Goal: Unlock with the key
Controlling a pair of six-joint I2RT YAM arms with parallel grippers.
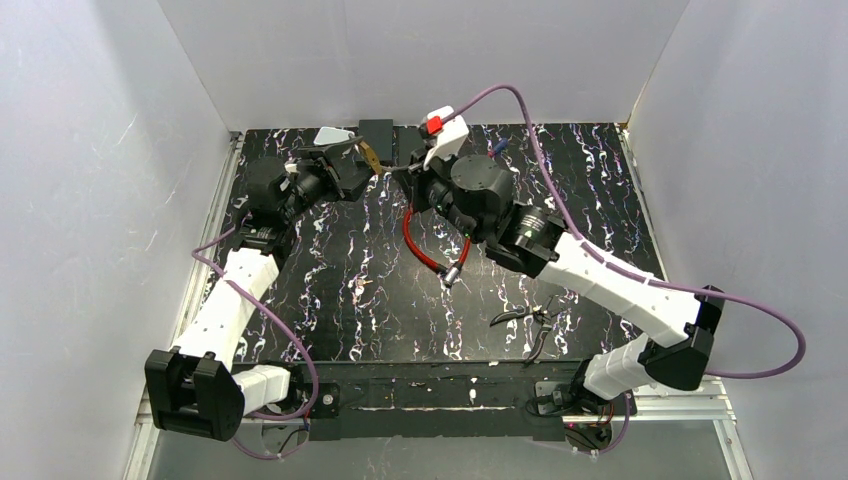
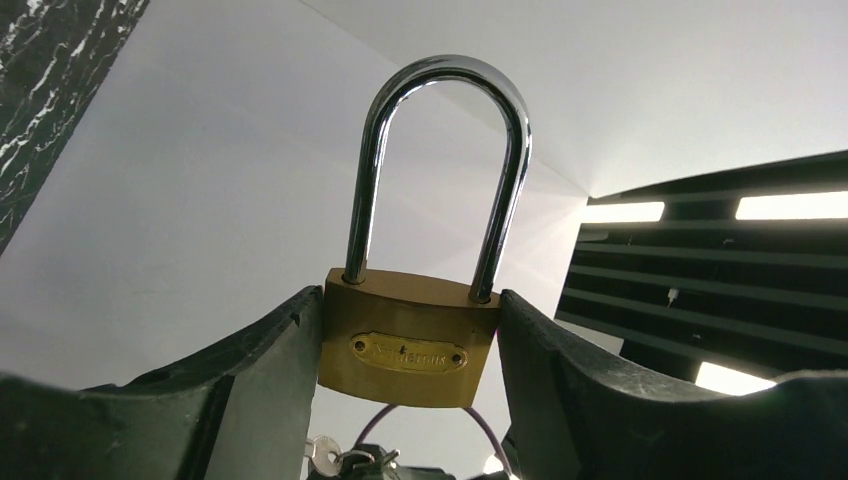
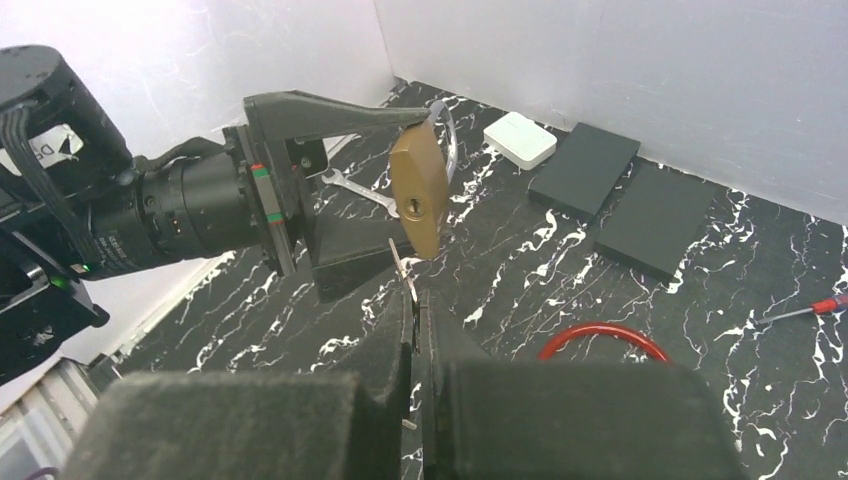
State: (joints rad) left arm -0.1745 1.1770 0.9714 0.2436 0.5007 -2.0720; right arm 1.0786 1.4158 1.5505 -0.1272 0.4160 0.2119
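My left gripper (image 2: 410, 340) is shut on the brass padlock (image 2: 408, 340) and holds it in the air, its steel shackle (image 2: 440, 170) closed. In the top view the padlock (image 1: 369, 156) hangs at the back centre. In the right wrist view the padlock (image 3: 420, 200) shows its keyhole end towards me. My right gripper (image 3: 414, 300) is shut on the small silver key (image 3: 402, 268), whose blade points up at the keyhole and stops a little short of it. The right gripper (image 1: 403, 170) sits just right of the padlock.
A red cable loop (image 1: 425, 245) lies mid-table. Pliers (image 1: 530, 320) lie at the front right. A white box (image 3: 519, 139), two black blocks (image 3: 585, 170) and a wrench (image 3: 355, 190) sit near the back wall. A screwdriver (image 3: 800, 311) lies at the right.
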